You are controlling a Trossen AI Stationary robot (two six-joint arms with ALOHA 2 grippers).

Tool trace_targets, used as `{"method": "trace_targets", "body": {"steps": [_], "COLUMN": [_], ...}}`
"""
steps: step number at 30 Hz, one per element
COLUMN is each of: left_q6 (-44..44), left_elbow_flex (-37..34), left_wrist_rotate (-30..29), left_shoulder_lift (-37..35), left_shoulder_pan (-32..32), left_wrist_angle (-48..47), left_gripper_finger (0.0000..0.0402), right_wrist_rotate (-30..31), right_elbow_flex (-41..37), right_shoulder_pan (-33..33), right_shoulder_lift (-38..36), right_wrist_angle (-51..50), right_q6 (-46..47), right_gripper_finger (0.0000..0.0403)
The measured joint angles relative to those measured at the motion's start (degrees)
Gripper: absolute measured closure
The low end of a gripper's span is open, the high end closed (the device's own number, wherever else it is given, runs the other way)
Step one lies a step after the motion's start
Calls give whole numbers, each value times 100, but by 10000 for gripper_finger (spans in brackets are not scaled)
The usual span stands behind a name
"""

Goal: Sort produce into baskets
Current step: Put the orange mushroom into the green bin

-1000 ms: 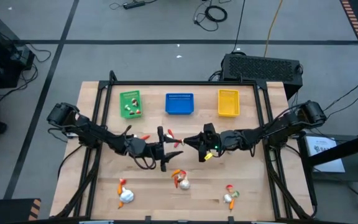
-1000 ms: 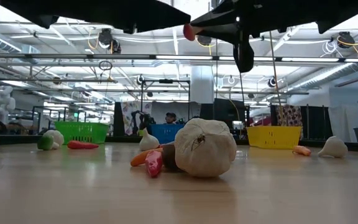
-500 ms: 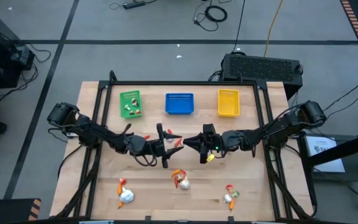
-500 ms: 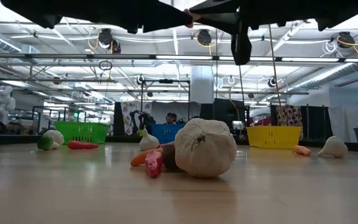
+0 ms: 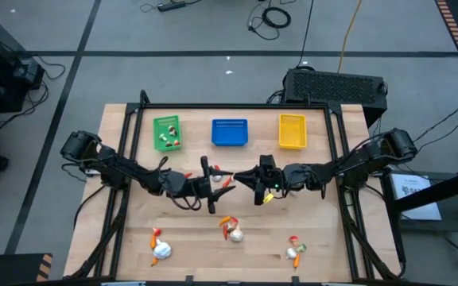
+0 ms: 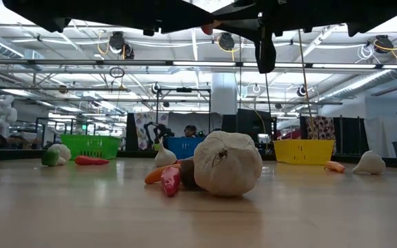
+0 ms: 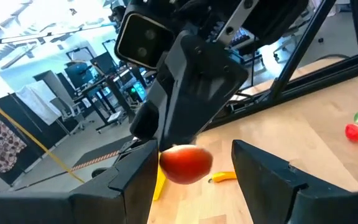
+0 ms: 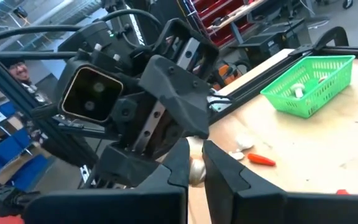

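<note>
Above the middle of the pale wooden counter [image 5: 324, 238] the two arms meet tip to tip. The left tool [image 5: 215, 180] does not yet hold the rounded red-capped toy piece [image 7: 186, 164] between its spread dark fingers [image 7: 268, 177], raised off the counter. The right tool [image 5: 252, 181] faces it, fingers pinched narrow on the same piece's far tip.

Along the far edge stand the small green plastic basket [image 5: 166, 133] at left, holding a few bits, the blue plastic basket [image 5: 230, 132] in the middle and the yellow plastic basket [image 5: 292, 131] at right.

Near the front edge lie a white garlic-like bulb [image 6: 227, 164] with orange and red pieces, and two smaller clusters either side.

No writing or brand marks can be read anywhere.
</note>
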Motion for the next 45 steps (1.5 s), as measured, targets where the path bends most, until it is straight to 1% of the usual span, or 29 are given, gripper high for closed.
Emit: {"method": "trace_targets", "body": {"steps": [22,25,33,37,39,41,45], "left_q6": [-203,-203,-201,-203,-201,-158,-150], "left_elbow_flex": [-2,-2,-7,-7,-7,-7,-7], "left_wrist_rotate": [20,20,22,24,23,20,-141], "left_shoulder_lift": [0,0,-1,-6,-6,-7,-9], "left_shoulder_pan": [118,120,155,187,187,187,185], "left_wrist_angle": [-21,-24,-26,-26,-27,-26,-30], "left_gripper_finger": [191,207,289,304,304,304,304], "right_wrist_rotate": [-9,-9,-11,8,4,-23,-66], "right_elbow_flex": [0,0,0,0,0,0,0], "right_shoulder_pan": [0,0,0,-4,-4,-4,-20], "right_shoulder_lift": [0,-1,-2,-2,-2,-2,-26], "right_wrist_angle": [33,32,31,31,35,62,97], "right_q6": [-183,-201,-202,-316,-351,-354,-609], "right_gripper_finger": [383,383,382,380,371,354,297]}}
